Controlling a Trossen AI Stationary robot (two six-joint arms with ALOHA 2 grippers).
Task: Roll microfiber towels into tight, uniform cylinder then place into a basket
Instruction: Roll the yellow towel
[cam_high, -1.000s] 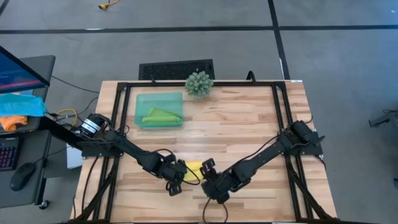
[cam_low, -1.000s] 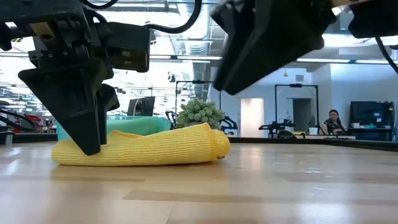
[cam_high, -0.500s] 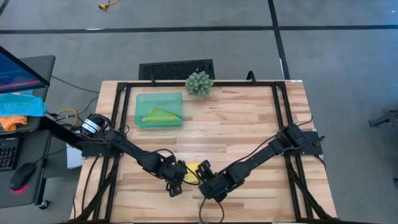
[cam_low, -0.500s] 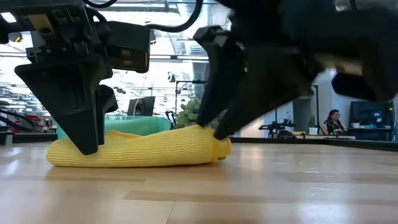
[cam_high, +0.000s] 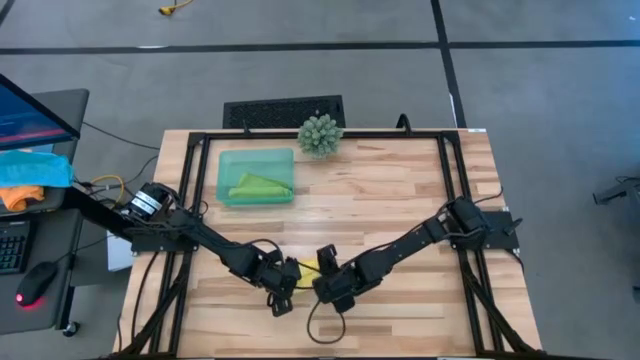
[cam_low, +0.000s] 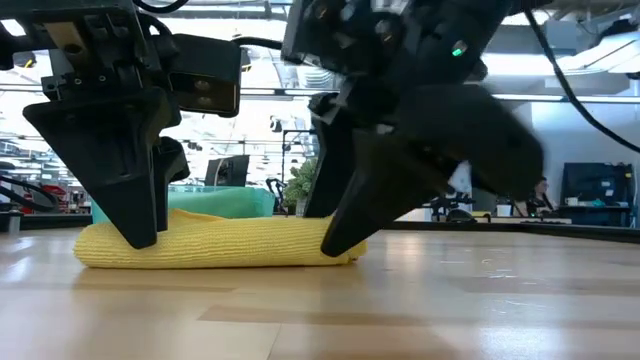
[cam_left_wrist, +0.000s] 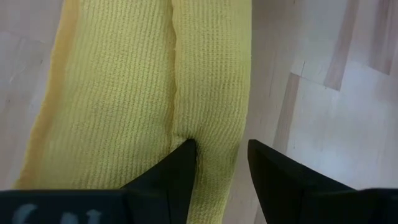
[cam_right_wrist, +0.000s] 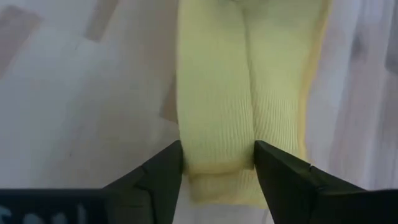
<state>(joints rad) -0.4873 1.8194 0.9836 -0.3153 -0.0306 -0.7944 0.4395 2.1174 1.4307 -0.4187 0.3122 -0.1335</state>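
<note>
The yellow towel lies near the table's front as a long strip folded into two ridges, resting flat on the wood. My left gripper is part open around one ridge at its left end. My right gripper is open at the right end, with its fingers down on either side of one ridge. The green towel lies bundled in the teal basket at the far left. My left gripper has one ridge of the yellow towel between its two fingers, at the strip's left end. The fingers slant down from the left and point along the strip, one fingertip sunk in the crease between the ridges. The towel stays on the table. My right gripper slants down from the right, with one finger at the crease and the other at the towel's outer edge. I cannot tell whether they press the cloth.
A spiky green ball plant stands at the far edge, right of the basket. A black frame runs around the tabletop. Bare wood lies to the right and in the middle.
My right gripper has come down and toward the table's left, onto the right end of the yellow towel. That end now sits lower and flatter than before. My left gripper has stayed in place.
</note>
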